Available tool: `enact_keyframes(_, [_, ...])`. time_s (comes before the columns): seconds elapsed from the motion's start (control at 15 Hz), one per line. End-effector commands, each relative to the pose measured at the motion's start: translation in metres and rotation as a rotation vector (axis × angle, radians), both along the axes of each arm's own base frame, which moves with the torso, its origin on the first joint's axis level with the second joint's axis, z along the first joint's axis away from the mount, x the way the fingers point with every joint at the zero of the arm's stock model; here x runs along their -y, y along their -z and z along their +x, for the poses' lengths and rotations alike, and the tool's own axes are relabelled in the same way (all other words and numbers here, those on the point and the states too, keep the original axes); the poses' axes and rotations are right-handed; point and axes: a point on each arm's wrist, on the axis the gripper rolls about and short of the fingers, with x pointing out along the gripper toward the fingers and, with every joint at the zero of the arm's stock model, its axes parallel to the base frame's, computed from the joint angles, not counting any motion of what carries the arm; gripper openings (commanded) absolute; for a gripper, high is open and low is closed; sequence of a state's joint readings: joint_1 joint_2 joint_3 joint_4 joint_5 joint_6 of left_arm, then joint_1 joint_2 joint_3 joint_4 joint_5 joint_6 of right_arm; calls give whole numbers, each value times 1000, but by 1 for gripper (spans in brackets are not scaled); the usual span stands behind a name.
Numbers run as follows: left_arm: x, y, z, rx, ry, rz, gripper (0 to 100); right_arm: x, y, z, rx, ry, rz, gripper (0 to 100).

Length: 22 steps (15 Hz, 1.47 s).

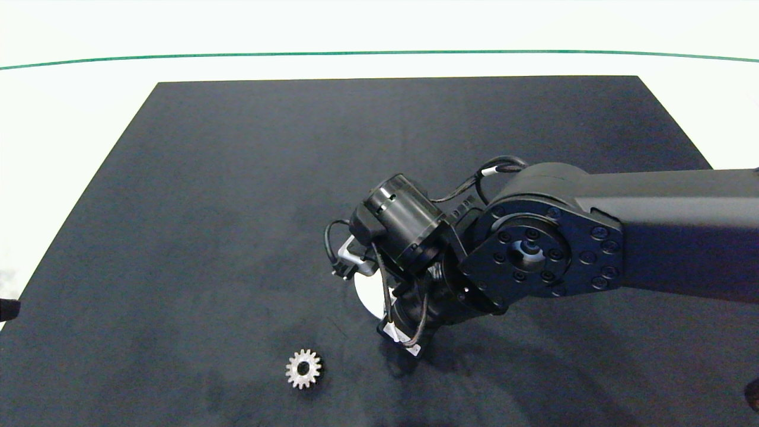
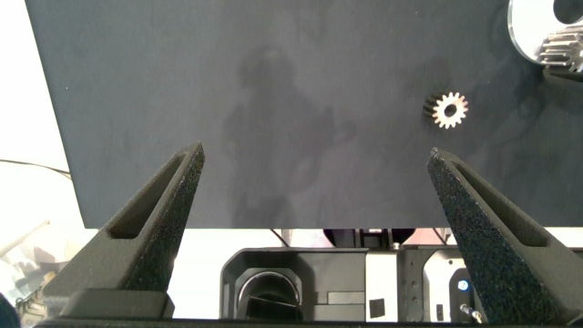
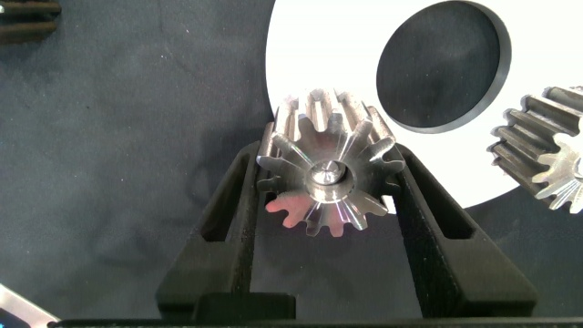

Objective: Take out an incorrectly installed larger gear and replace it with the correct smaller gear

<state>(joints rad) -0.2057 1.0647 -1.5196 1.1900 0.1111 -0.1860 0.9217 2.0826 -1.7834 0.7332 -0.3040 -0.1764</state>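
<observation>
The right tool [image 3: 330, 196] pinches a gear [image 3: 328, 164] on the white plate [image 3: 301, 55]. A loose small gear [image 1: 303, 369] lies at seven o'clock on the tabletop [image 1: 178, 207]; the swap looks unfinished. The left tool [image 2: 314, 196] hangs spread.

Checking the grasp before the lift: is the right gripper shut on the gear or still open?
Shut on it: in the right wrist view both fingers press against opposite sides of the larger gear on its pin above the white plate.

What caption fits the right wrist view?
Right gripper shut on a silver gear beside the white plate with its round hole.
</observation>
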Motion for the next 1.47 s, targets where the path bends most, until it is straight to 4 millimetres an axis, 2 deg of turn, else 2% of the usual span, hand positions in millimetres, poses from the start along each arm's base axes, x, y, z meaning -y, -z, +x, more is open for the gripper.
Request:
enact_keyframes(0.07, [0, 1, 0, -7, -2, 1, 100, 2, -7, -3, 11, -2, 10, 7])
enact_keyframes(0.33, [0, 1, -1, -7, -1, 0, 100, 5, -22, -11, 36, -7, 49, 0])
enact_keyframes(0.67, [0, 1, -1, -7, -1, 0, 100, 20, -34, -24, 36, 3, 63, 0])
enact_keyframes(0.87, [0, 1, -1, -4, -2, 1, 100, 47, -31, -40, -1, 32, 36, 0])
enact_keyframes(1.13, [-1, 1, -3, -4, -1, 2, 100, 79, -22, -60, -11, 157, -2, 0])
enact_keyframes(1.27, [-1, 1, -4, -1, 1, 1, 100, 89, -15, -68, -30, 167, -10, 0])
enact_keyframes(1.33, [-1, 0, -6, 4, 3, 1, 100, 99, -3, -76, -40, 182, -12, 0])
enact_keyframes(1.47, [-1, 0, -6, 3, 2, 0, 100, 110, 9, -79, -20, 203, 17, 0])
